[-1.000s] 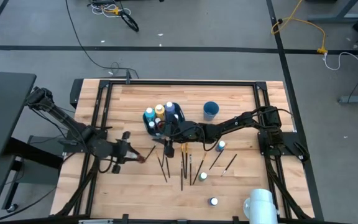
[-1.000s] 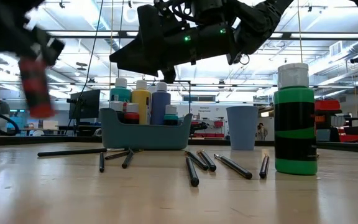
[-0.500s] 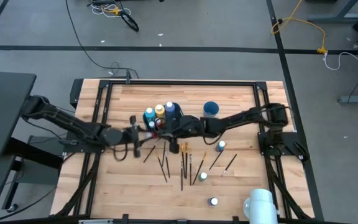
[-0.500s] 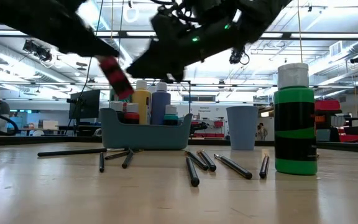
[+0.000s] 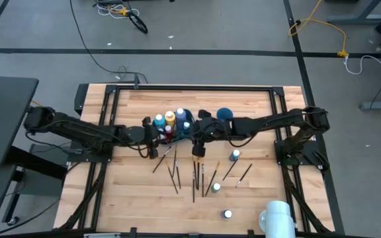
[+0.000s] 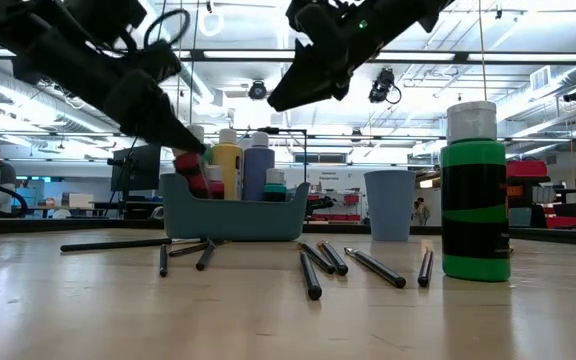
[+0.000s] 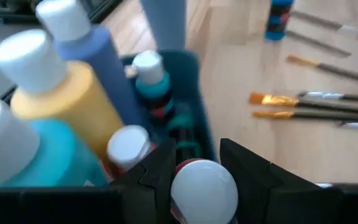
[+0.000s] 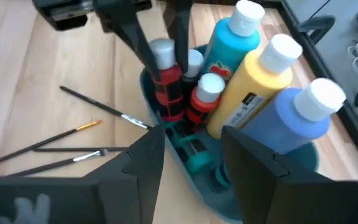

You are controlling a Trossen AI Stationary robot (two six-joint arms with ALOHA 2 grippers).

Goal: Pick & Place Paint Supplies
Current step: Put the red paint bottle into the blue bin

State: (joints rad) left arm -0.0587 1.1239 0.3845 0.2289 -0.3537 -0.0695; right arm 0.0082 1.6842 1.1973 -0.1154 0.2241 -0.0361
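Red paint bottle [image 8: 166,84]: glossy plastic cylinder, rounded white cap, clamped between left gripper [image 8: 160,37] fingers at teal bin [image 6: 233,215] left end. Right gripper [image 5: 197,147]: jaws parted, empty, over teal bin right end.
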